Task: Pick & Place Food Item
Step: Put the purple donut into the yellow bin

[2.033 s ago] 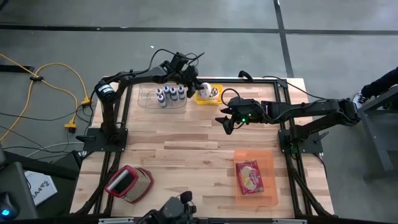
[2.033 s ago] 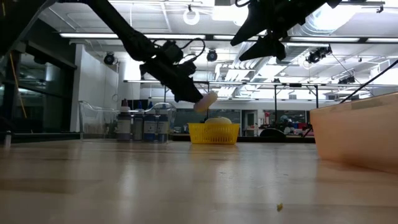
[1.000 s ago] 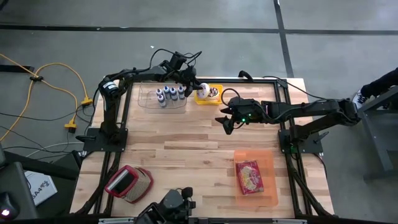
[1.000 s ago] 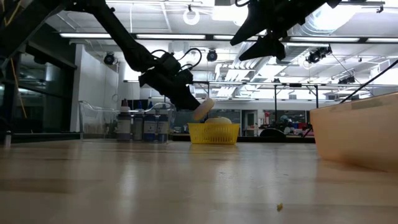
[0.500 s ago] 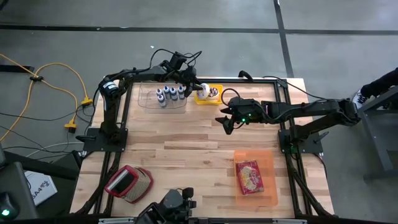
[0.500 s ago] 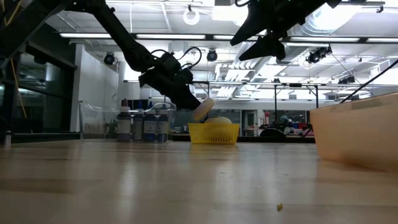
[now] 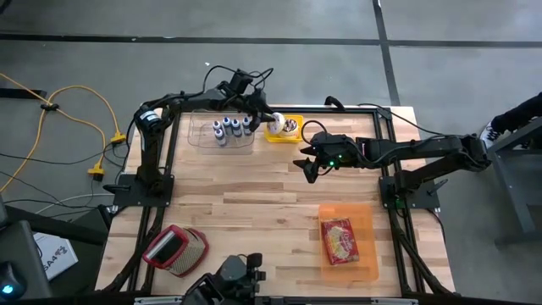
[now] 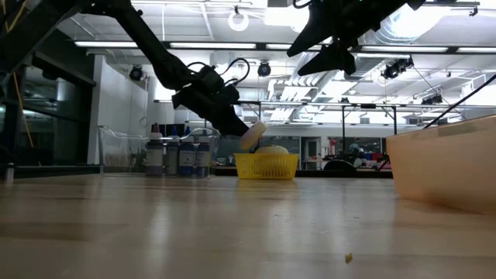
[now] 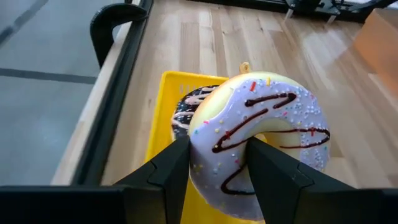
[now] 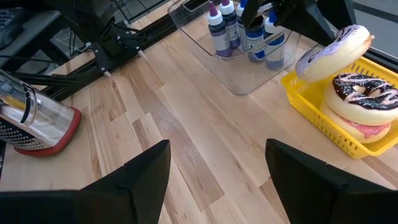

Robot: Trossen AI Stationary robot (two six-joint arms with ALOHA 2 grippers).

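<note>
A doughnut [image 9: 261, 130] with pale lilac icing, chocolate lines and sprinkles hangs tilted over a yellow basket [image 9: 160, 118] at the table's far edge. The basket [image 7: 284, 129] holds a chocolate-iced doughnut [image 10: 364, 87] on top of another. My left gripper [image 9: 219, 180] is shut on the lilac doughnut [image 8: 254, 133]. Its low edge is just above the basket's doughnuts; whether it touches them, I cannot tell. My right gripper [image 7: 306, 169] hangs open above the table's middle, holding nothing. My left gripper has the doughnut's ring on the side nearest it [image 9: 217, 158]. One finger [image 9: 273, 174] is in the hole and the other finger [image 9: 165, 177] is outside the rim. The fingers slant down from the table's left. The doughnut sits tilted at their ends, above the basket.
A clear tray of small bottles [image 7: 227, 130] stands left of the basket. An orange bin [image 7: 366, 254] with a red packet [image 7: 340, 240] sits near right. A red-and-metal utensil [image 7: 176, 250] lies near left. Bare wood lies between.
Two seconds ago my left gripper, with the doughnut, was a little higher. It has sunk slightly toward the basket and has kept still over the last second. The doughnut stays at the fingertips.
</note>
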